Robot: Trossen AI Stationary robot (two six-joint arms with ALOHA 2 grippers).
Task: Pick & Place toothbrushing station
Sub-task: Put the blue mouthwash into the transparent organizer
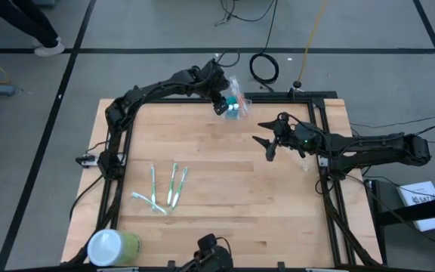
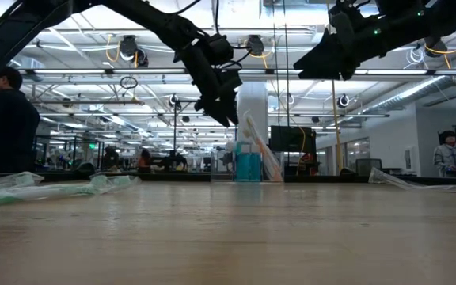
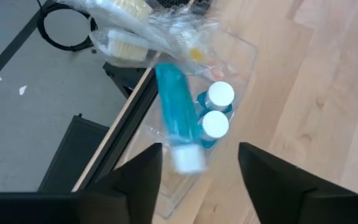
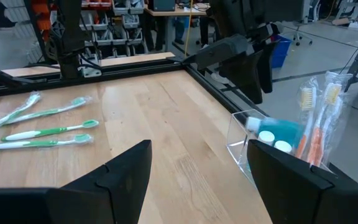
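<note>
The toothbrushing station (image 1: 235, 104) is a small clear holder standing at the table's far edge. In it are two small blue bottles with white caps (image 3: 217, 111), wrapped toothbrushes (image 3: 124, 28) leaning out, and a blue toothpaste tube (image 3: 174, 115) lying tilted. The tube's white cap (image 3: 188, 159) points at my left gripper (image 3: 197, 171). That gripper (image 1: 220, 102) hangs open just above the station, one finger on either side of the cap. My right gripper (image 1: 267, 145) waits open over the table's right part, holding nothing.
Several green wrapped toothbrushes (image 1: 166, 189) lie on the table's left half. A green cylinder with a white lid (image 1: 112, 246) stands at the near left corner. A black frame rail (image 1: 317, 113) runs along the far and right edges. People (image 2: 5, 119) stand beyond the table.
</note>
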